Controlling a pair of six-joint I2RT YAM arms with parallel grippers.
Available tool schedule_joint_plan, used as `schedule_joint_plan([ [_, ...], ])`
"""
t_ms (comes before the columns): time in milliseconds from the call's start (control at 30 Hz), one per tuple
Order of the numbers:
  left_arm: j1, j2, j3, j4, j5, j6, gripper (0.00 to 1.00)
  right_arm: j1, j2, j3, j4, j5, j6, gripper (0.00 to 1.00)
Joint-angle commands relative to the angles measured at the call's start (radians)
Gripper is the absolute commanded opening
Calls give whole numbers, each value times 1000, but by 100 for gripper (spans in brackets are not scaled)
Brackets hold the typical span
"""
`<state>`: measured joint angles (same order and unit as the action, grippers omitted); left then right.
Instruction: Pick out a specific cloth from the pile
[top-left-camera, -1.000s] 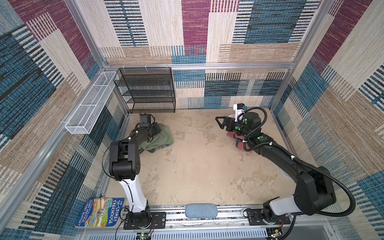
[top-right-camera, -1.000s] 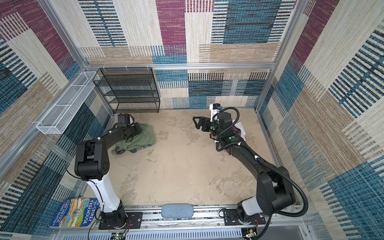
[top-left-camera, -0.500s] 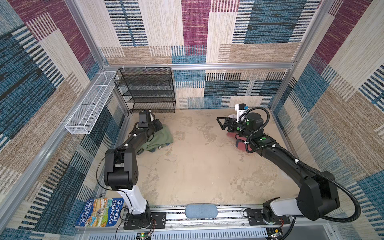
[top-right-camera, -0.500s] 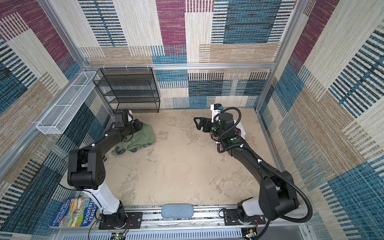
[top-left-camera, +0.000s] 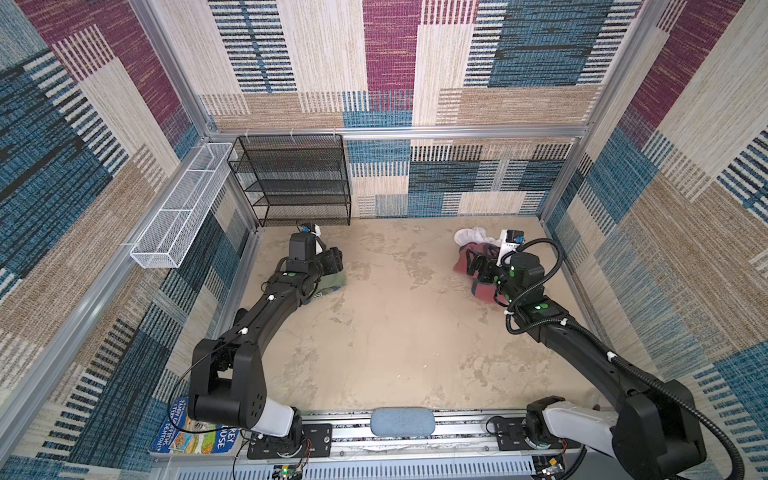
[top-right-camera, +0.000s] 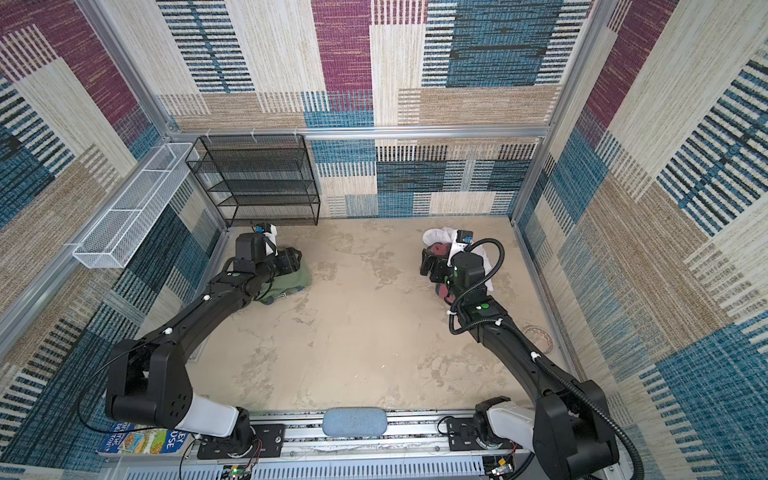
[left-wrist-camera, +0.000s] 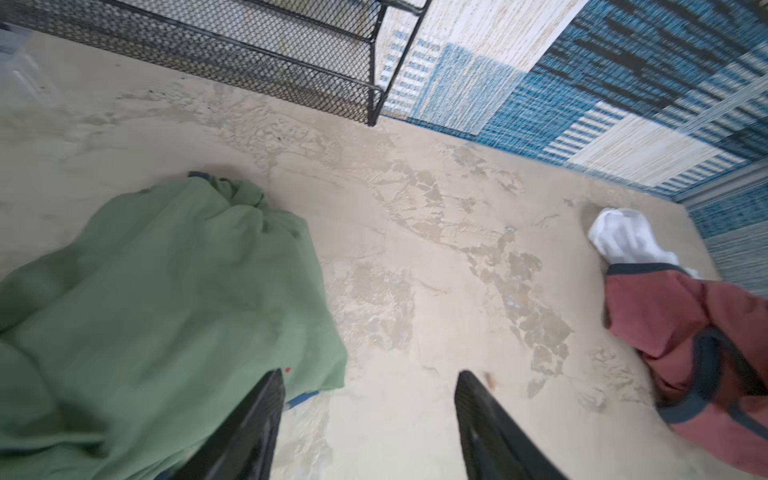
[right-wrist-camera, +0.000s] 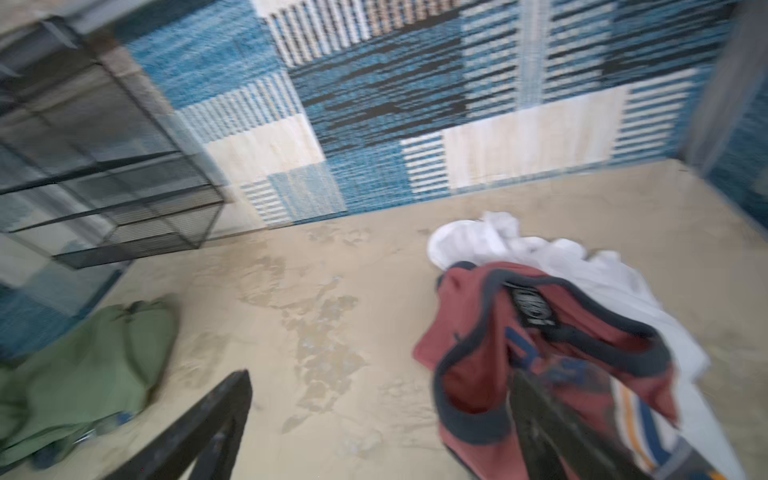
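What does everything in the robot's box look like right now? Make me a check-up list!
Surface: sandy tabletop, worn blotchy patches.
Job's things: green cloth lies bunched by itself on the left; the pile, rust-red over white, sits at the right.
Clutter: black mesh shelf, white wire basket, picture book at the front left corner.
Hands: left hand open, one finger by the cloth's edge; right hand open at the pile's edge, picture blurred.
Cables: ribbed black hose loops near the pile.
Surroundings: woven patchwork walls.
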<state>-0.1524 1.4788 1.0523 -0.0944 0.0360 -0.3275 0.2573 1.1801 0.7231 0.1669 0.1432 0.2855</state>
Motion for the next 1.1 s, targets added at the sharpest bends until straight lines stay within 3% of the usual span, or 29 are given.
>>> schedule_joint_plan([
  [0, 2, -32, -33, -42, -166, 109, 69, -32, 10, -53, 109, 228, -39, 100],
  [200, 17, -63, -141, 88, -333, 206, 72, -80, 14, -194, 292, 319, -91, 100],
  [367, 49, -55, -230, 244, -323, 263, 73, -121, 11, -351, 535, 322, -146, 100],
  [600, 83, -57, -382, 474, -344, 290, 73, -145, 113, -407, 674, 204, -229, 100],
  [800, 116, -58, -403, 514, -349, 334, 74, -148, 232, -428, 837, 221, -290, 100],
  [1067, 148, -78, -422, 524, -236, 345, 74, -176, 313, -503, 1090, 89, -326, 100],
])
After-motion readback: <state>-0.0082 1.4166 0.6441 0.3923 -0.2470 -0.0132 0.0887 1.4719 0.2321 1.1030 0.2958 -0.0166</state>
